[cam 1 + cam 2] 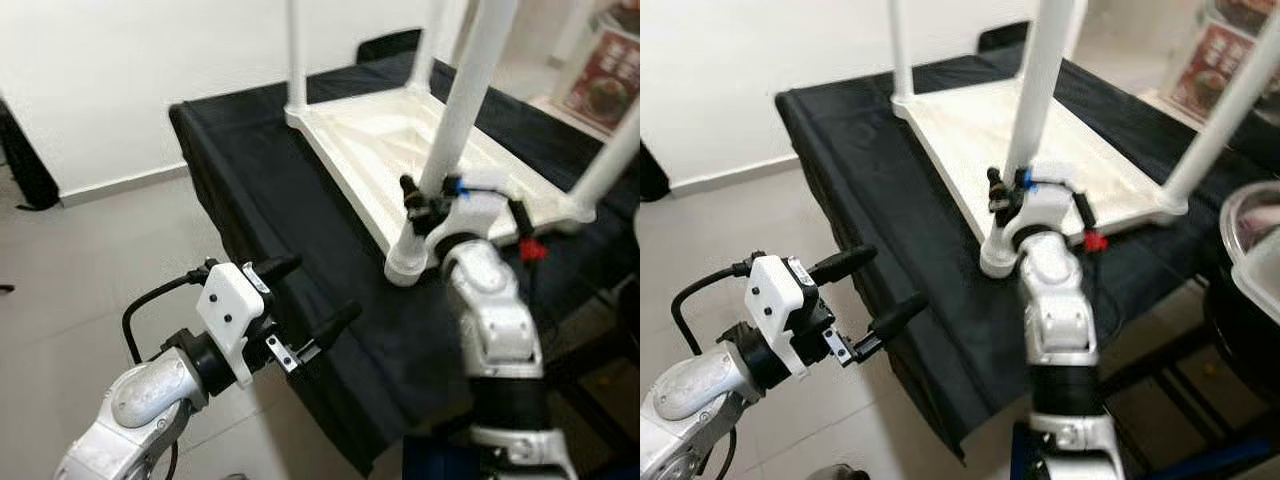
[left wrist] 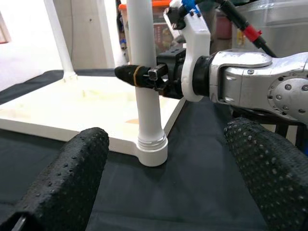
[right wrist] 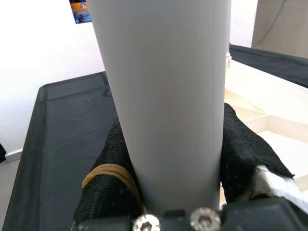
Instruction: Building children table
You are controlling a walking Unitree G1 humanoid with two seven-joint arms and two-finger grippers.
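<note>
The white children's table (image 1: 400, 140) lies upside down on the black-covered worktop (image 1: 260, 200) in the upper right of the head views, its legs pointing up. The right end effector (image 1: 425, 205) reaches in from the lower right and pinches the nearest white leg (image 1: 455, 110) just above its socket at the tabletop's near corner, a black finger (image 3: 108, 187) pressed to each side of the tube. The left end effector (image 1: 300, 310) hangs in the lower left beside the worktop's edge, over the grey floor (image 1: 90, 270), its fingers spread wide and holding nothing.
</note>
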